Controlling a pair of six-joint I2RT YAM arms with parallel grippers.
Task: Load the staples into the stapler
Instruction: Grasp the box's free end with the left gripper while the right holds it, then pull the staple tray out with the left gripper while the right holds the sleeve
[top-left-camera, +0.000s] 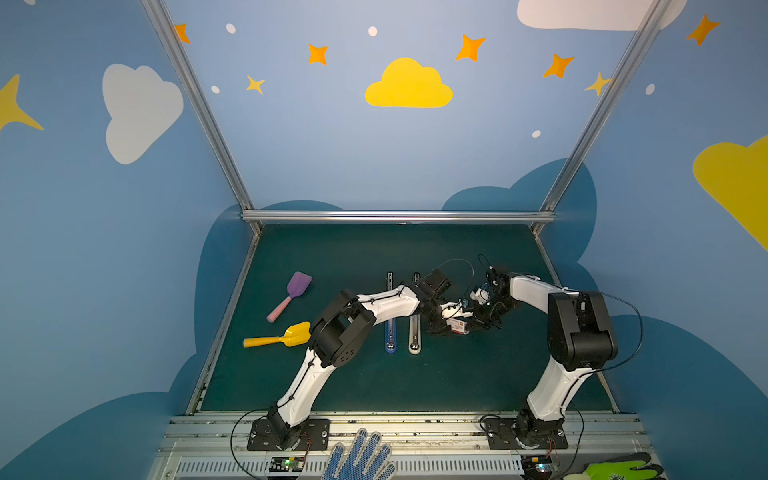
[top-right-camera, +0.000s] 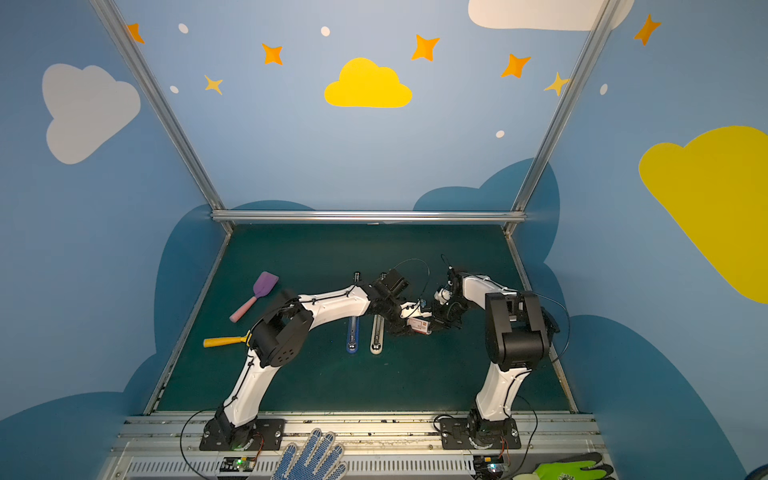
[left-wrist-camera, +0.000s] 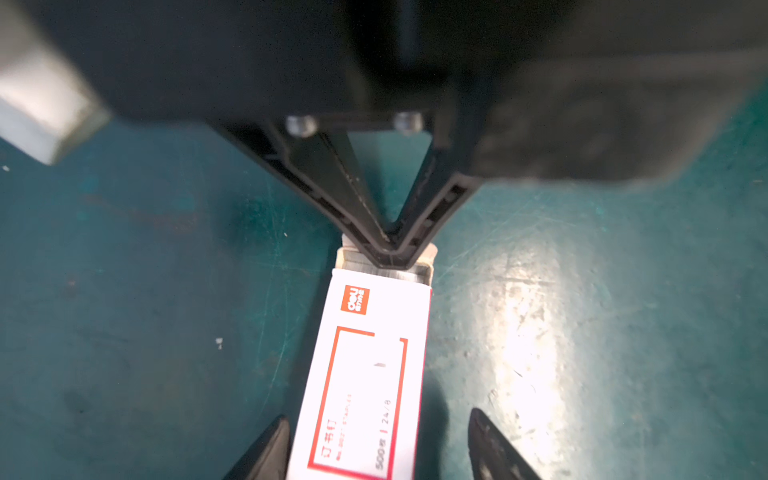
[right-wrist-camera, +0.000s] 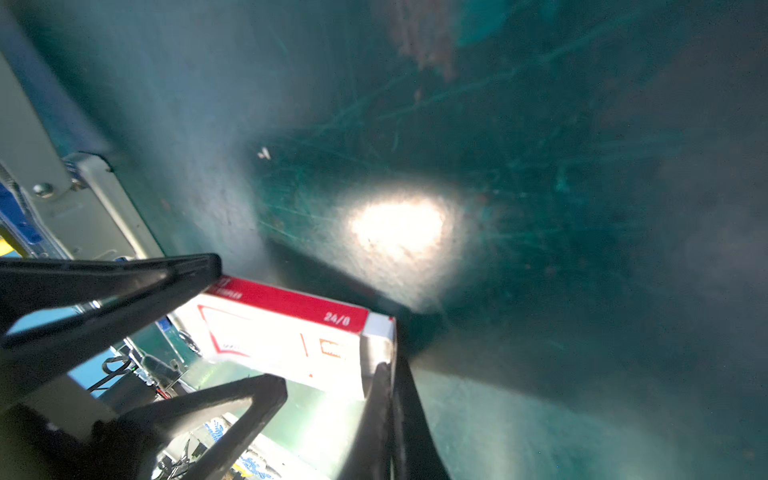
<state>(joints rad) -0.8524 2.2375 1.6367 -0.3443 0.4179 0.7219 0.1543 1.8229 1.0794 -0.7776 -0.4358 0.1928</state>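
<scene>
The staples are a small white box (top-left-camera: 458, 326) (top-right-camera: 419, 325) with a red mark, right of two staplers. My left gripper (left-wrist-camera: 378, 419) (top-left-camera: 451, 328) is shut on the box (left-wrist-camera: 365, 374), and one of its fingers (right-wrist-camera: 187, 270) lies against the red long side. The inner tray (left-wrist-camera: 428, 262) (right-wrist-camera: 376, 332) sticks out a little and shows metal staples. My right gripper (left-wrist-camera: 390, 249) (right-wrist-camera: 386, 370) (top-left-camera: 473, 323) is shut, its tips pinched on the tray's end wall. A blue stapler (top-left-camera: 390, 336) and a beige stapler (top-left-camera: 414, 336) lie opened flat side by side, partly under the left arm.
A purple spatula (top-left-camera: 297, 291) and a yellow scoop (top-left-camera: 286, 336) lie on the green mat's left side. A blue dotted glove (top-left-camera: 361, 453) and a green glove (top-left-camera: 615, 469) rest on the front rail. An aluminium frame bar (top-left-camera: 395, 216) bounds the back.
</scene>
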